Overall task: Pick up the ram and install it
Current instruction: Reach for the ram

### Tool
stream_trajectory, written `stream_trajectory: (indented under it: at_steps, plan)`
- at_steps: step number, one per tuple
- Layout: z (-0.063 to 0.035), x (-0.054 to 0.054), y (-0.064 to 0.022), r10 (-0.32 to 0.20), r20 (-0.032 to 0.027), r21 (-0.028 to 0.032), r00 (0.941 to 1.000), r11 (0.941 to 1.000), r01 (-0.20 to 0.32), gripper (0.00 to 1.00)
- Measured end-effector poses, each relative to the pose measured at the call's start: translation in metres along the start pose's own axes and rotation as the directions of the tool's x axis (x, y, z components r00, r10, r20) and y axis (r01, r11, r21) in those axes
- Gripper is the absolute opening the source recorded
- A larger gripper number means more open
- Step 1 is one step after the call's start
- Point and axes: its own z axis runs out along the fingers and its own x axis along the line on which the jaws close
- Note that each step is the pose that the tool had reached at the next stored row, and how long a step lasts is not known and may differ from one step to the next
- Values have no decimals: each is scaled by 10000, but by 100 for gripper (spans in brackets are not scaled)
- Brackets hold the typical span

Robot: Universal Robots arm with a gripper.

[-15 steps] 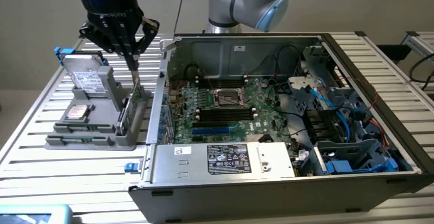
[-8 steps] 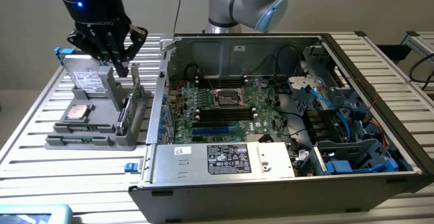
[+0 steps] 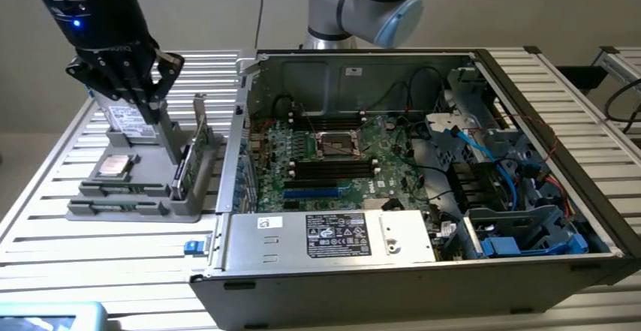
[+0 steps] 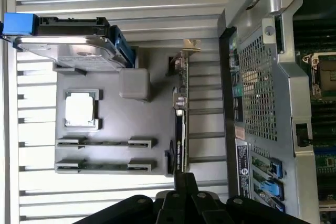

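Note:
The ram (image 4: pixel 105 143) stands on edge as a thin dark stick in a slot of the grey holder (image 4: pixel 115 124), with a second such stick (image 4: pixel 105 167) in the slot beside it. In the exterior view these sticks (image 3: pixel 122 189) lie at the front of the holder (image 3: pixel 130 211), on that view's left. My gripper (image 3: pixel 152 109) hangs above the holder's back part, in front of the upright hard drive (image 3: pixel 125 124). Its fingers are shut, with nothing between them. In the wrist view the gripper (image 4: pixel 184 179) sits close to the end of the expansion card (image 4: pixel 178 124).
The open computer case (image 3: pixel 561 196) fills the exterior view's right, with the motherboard's long black slots (image 3: pixel 331 167) by the CPU socket. The holder also carries a CPU (image 3: pixel 112 166) and the upright expansion card (image 3: pixel 191 158). The case's rear wall (image 4: pixel 262 103) stands right beside the holder.

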Motion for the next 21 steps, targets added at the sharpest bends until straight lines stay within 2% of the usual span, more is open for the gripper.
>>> stream_trajectory:
  at_steps: [6, 21]
  plan:
    - [30, 271, -22, -4, -14, 10, 10000, 10000, 4, 11]
    - [32, 932, -65, -10, -16, 13, 10000, 10000, 10, 11]
